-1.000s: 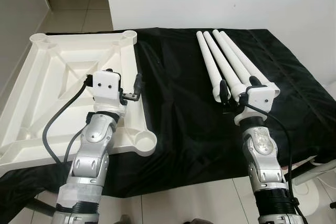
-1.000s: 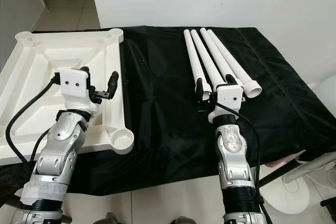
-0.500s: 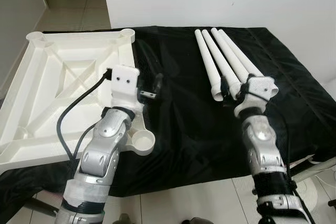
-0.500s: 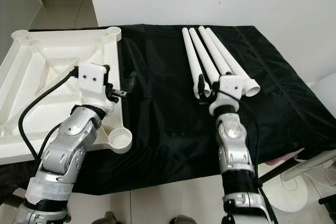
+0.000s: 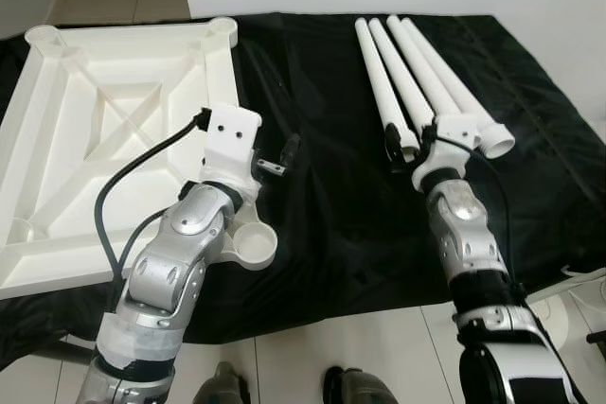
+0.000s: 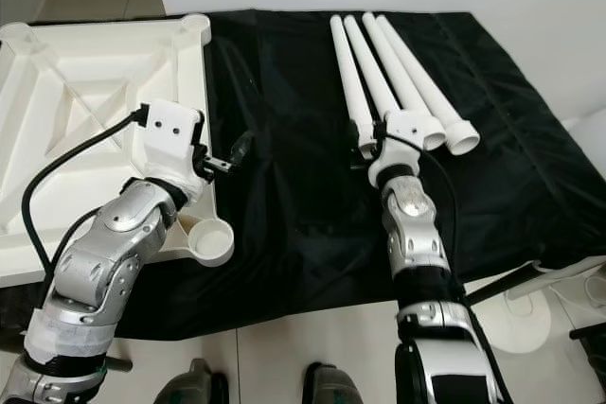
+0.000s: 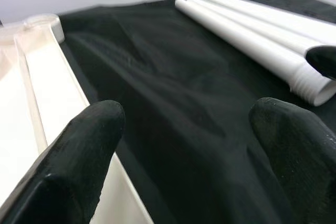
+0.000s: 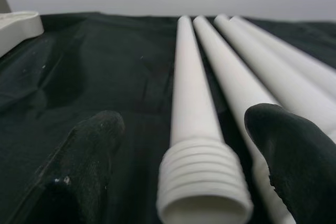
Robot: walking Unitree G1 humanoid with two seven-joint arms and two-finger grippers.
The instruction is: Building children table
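Note:
A white tabletop [image 5: 114, 111] lies upside down on the left of the black cloth, with a round leg socket [image 5: 251, 245] at its near right corner. Several white legs [image 5: 421, 78] lie side by side at the right. My left gripper [image 7: 191, 127] stands open over the tabletop's right edge and the cloth beside it, holding nothing. My right gripper [image 5: 410, 144] is open at the near ends of the legs. Its fingers straddle the threaded end [image 8: 202, 182] of the leftmost leg [image 5: 379, 82] without touching it.
The black cloth [image 5: 331, 196] covers the whole table, and its front edge runs just before my arms. A white wall stands behind. Tiled floor and my feet [image 5: 350, 390] show below. A white base [image 6: 530, 324] stands on the floor at the right.
The camera has tipped down and nearer. My left gripper has swung right, from above the tabletop's rim out over the cloth. My right arm has stretched forward to the leg ends.

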